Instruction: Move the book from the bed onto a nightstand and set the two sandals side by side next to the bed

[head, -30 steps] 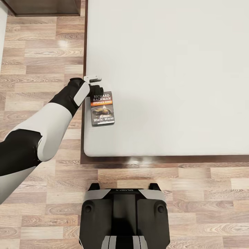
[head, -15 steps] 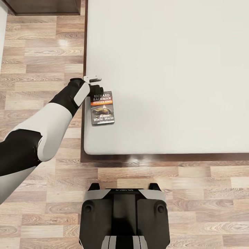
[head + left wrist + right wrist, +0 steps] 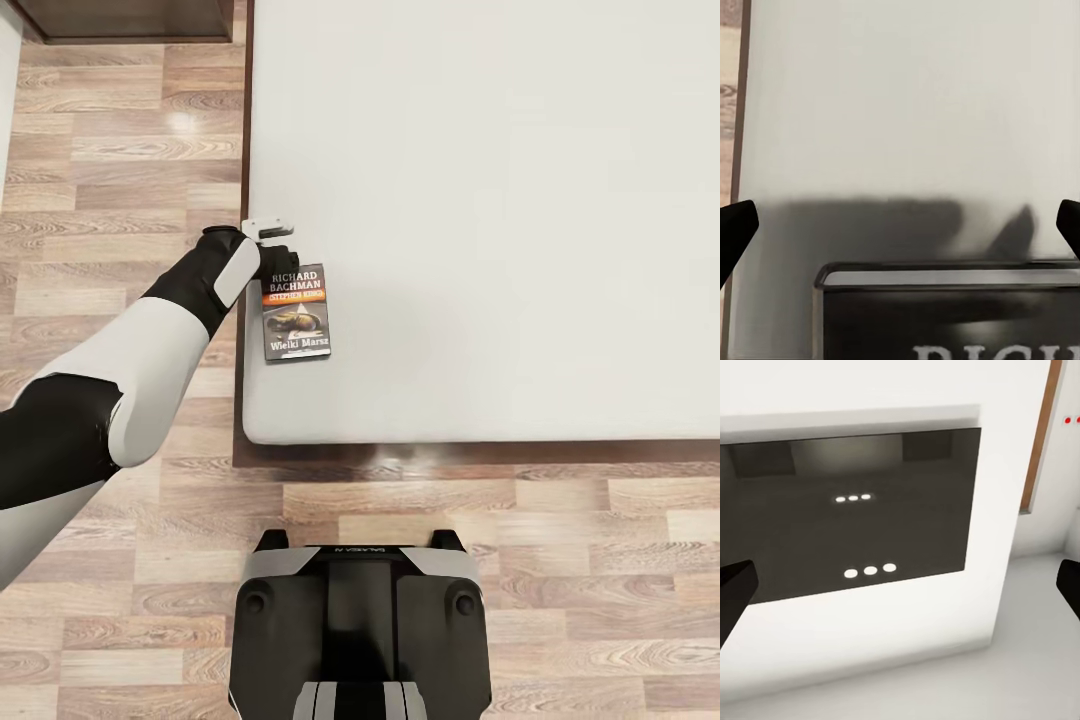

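One book [image 3: 297, 312], one bed [image 3: 500, 200] — one nightstand [image 3: 130, 20].

The small dark grey paperback book [image 3: 297, 312] reads "RICHARD BACHMAN" in white, "STEPHEN KING" on its orange band, and "Wielki Marsz" under its picture.

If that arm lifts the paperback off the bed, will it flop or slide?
The book looks thin, so it is probably light and may bend slightly. Lying flat on the smooth mattress, it might slide when nudged, and little edge is exposed to grip.
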### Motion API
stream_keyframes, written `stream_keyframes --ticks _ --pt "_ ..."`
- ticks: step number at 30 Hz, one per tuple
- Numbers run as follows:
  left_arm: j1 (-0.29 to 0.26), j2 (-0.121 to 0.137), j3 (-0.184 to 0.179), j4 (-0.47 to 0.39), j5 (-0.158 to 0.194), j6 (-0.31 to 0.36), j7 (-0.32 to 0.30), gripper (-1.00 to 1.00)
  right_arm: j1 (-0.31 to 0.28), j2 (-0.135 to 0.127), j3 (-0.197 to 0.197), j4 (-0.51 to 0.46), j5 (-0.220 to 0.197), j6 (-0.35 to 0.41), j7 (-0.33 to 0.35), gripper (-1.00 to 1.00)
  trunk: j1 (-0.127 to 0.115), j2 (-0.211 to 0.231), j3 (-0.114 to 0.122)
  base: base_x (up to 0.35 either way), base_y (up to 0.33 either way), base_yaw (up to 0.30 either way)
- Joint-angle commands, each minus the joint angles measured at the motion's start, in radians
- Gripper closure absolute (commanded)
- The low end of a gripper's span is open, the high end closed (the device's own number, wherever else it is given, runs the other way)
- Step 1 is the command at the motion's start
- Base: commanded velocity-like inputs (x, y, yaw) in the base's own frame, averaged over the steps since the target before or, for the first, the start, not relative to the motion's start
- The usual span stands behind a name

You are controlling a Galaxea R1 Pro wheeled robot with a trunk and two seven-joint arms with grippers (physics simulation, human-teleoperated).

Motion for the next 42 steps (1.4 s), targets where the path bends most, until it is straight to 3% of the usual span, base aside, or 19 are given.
stream_keyframes --ticks 1,42 --pt "0.0 0.001 -0.008 0.0 0.009 0.007 0.007 -1.0 0.001 0.0 0.0 -0.002 -0.003 0.003 -0.003 -1.0 0.0 -0.001 0.0 -0.087 0.0 0.0" --pt "0.002 -0.001 -0.012 -0.005 0.009 0.006 0.007 -1.0 0.001 0.001 0.001 -0.004 -0.003 0.003 -0.003 -1.0 0.0 -0.001 0.0 -0.039 0.0 0.0"
